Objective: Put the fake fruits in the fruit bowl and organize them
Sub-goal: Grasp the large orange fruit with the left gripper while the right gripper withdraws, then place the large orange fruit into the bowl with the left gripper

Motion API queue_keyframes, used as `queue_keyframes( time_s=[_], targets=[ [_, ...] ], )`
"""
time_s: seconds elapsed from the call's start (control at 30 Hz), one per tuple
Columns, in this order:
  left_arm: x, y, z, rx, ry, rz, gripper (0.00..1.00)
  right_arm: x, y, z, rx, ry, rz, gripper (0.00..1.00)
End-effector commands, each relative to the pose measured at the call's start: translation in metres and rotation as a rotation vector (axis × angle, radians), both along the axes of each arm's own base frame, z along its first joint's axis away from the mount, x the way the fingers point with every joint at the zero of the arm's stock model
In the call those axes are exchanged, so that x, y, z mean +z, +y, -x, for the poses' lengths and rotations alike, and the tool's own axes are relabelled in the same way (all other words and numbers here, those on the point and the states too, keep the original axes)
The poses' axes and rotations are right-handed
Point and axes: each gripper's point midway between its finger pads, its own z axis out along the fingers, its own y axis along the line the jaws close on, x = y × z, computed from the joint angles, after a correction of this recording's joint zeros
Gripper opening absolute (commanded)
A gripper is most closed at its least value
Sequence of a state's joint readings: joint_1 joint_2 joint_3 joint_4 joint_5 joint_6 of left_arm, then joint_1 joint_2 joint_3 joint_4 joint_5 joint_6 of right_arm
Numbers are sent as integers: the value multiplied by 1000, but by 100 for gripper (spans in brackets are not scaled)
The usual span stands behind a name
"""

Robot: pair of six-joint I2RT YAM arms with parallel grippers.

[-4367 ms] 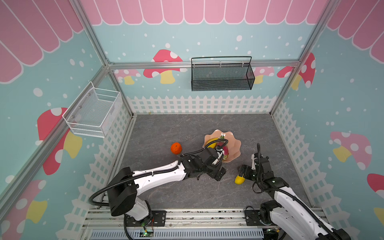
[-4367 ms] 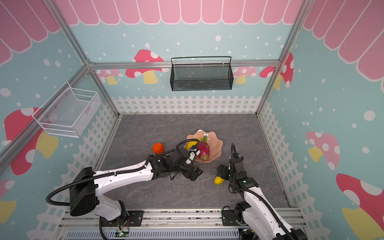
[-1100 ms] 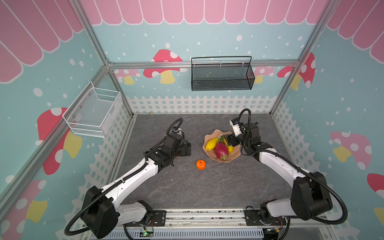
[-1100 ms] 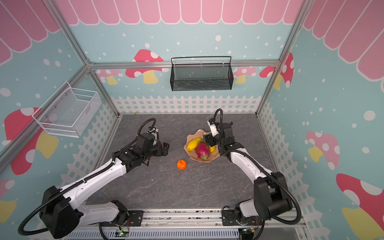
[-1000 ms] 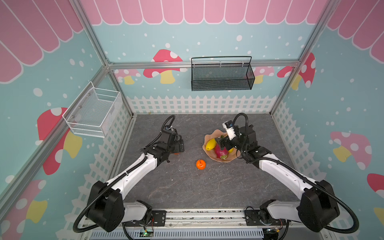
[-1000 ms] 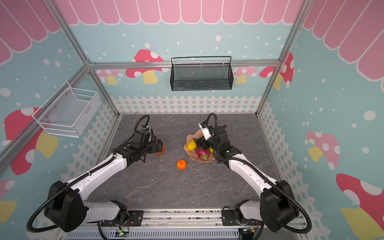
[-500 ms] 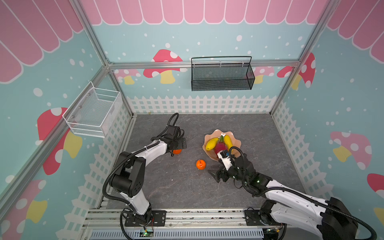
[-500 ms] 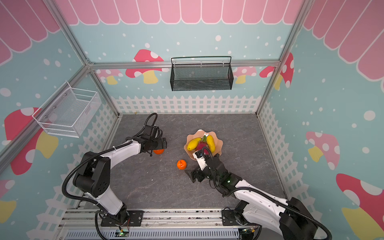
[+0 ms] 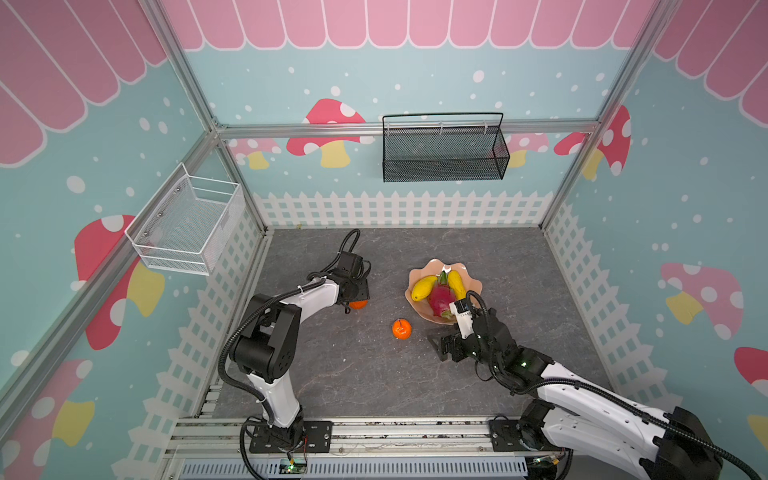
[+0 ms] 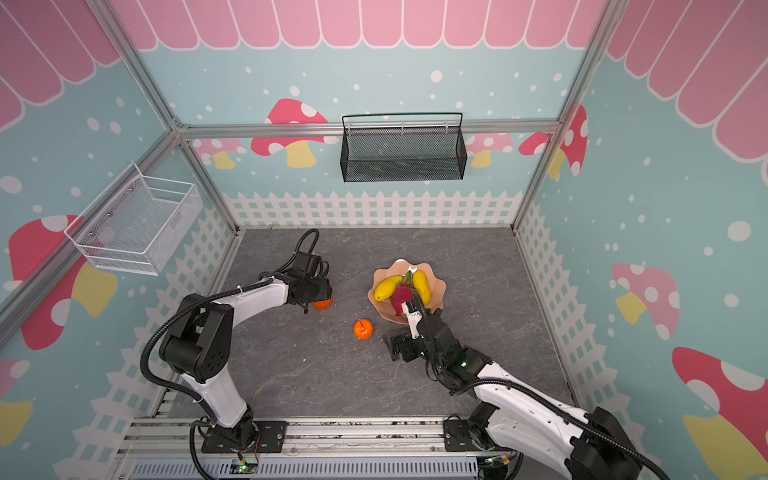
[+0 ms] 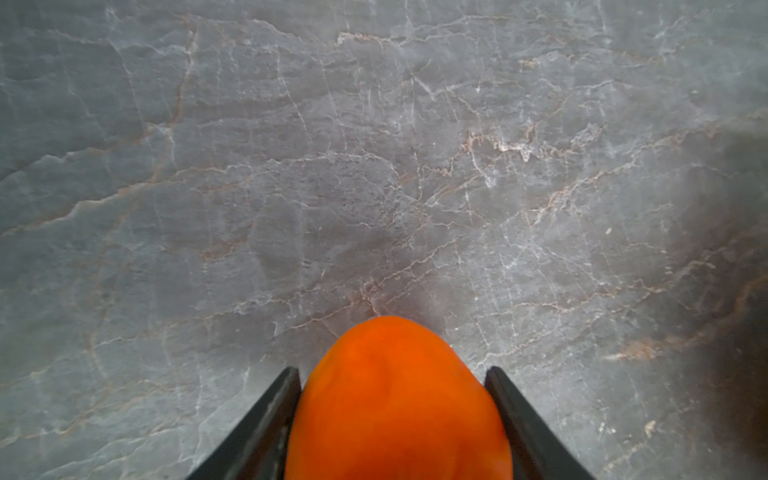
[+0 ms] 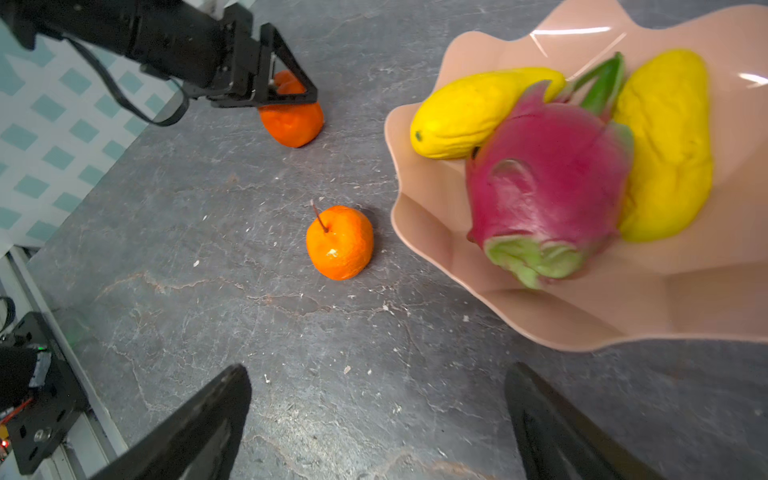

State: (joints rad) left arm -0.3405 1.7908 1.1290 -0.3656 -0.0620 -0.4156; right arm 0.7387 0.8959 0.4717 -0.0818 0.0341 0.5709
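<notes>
Fake fruits (image 9: 401,328) five, fruit bowl (image 12: 623,303) one

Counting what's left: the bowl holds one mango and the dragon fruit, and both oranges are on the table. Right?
No: the right wrist view shows two mangoes, not one, in the fruit bowl, flanking the dragon fruit. Both oranges are on the table.

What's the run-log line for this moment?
left gripper closed on larger orange, resting on table | right gripper open, empty | fruit bowl holds mangoes, dragon fruit | smaller orange loose on table
</notes>
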Motion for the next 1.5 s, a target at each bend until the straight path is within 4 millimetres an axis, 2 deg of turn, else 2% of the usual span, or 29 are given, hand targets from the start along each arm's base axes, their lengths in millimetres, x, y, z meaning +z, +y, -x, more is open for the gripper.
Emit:
queue_keyframes(
  time_s=[0.0,0.1,0.2,0.27,0.37,0.47,0.67,0.83,0.93,1.2,1.47],
  targets=[
    [46,-26,7,-63,-96,44,61,13,-33,-6,-167,42,-51,99],
    [87,-61,21,-149,-180,52,61,17,-54,-8,-221,52,-87,99],
    [128,-102,35,-249,-269,91,61,13,-65,-7,-229,80,-137,99],
    [150,-138,47,-342,-315,135,61,10,-65,-4,-225,94,-168,99],
    [170,-196,65,-512,-348,225,61,9,-66,-1,-231,101,-201,99],
    [177,-244,78,-644,-367,276,61,15,-68,2,-237,78,-232,99],
    [168,-306,73,-753,-373,281,61,22,-75,13,-246,45,-262,99],
    [151,-340,69,-826,-367,275,61,29,-77,19,-242,13,-301,99],
    [136,-351,67,-840,-351,254,61,28,-78,20,-242,20,-283,99],
    [91,-361,58,-866,-286,190,62,38,-83,21,-253,-29,-288,99],
    [62,-362,56,-876,-240,144,65,33,-83,20,-252,-17,-266,99]
  ],
)
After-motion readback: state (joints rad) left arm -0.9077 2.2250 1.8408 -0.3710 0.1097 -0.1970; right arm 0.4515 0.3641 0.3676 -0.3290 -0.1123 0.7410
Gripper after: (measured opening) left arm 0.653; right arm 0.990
